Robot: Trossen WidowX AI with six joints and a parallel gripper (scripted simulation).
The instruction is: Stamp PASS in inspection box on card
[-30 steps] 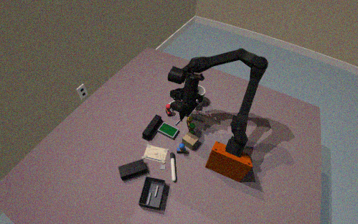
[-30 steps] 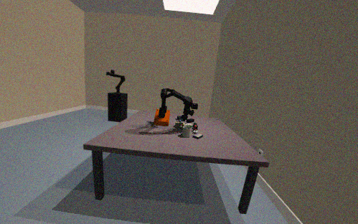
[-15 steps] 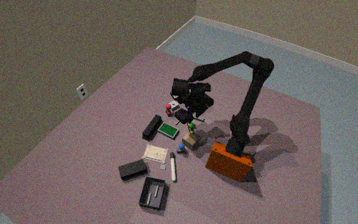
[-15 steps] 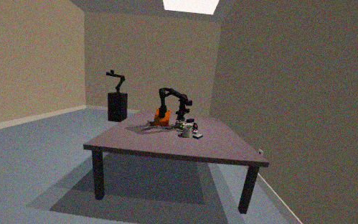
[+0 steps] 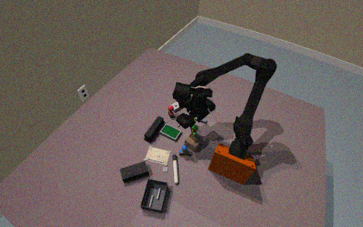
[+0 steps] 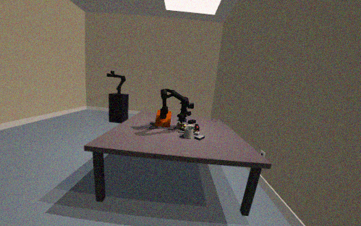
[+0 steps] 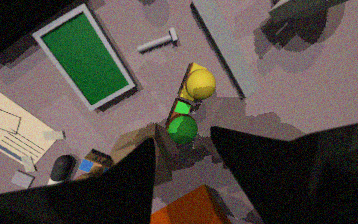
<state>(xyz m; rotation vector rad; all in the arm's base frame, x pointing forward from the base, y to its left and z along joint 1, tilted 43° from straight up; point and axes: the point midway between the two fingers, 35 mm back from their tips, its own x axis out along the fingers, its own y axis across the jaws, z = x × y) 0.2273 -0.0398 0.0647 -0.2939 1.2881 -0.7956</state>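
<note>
My gripper point(image 5: 196, 121) point(image 7: 182, 137) is open and points down above the green-knobbed stamp point(image 5: 194, 129) point(image 7: 182, 129), whose knob shows between the fingertips in the wrist view. A yellow-knobbed stamp point(image 7: 200, 83) stands just beyond it. A blue-knobbed stamp point(image 5: 184, 148) point(image 7: 86, 165) and a red-knobbed stamp point(image 5: 171, 109) stand apart. No stamp wording is readable. The green ink pad point(image 5: 170, 132) point(image 7: 87, 60) lies open. The cream card point(image 5: 158, 156) point(image 7: 30, 129) lies flat with a printed outline box point(image 7: 19, 125); no print is discernible inside its visible part.
A wooden block point(image 5: 193, 142) point(image 7: 134, 142) stands close beside the green-knobbed stamp. A marker point(image 5: 175, 171), two black blocks point(image 5: 134, 172) point(image 5: 154, 129) and a black tray point(image 5: 143, 197) lie around the card. A small T-shaped piece point(image 7: 155, 44) and a grey bar point(image 7: 224, 49) lie near the pad.
</note>
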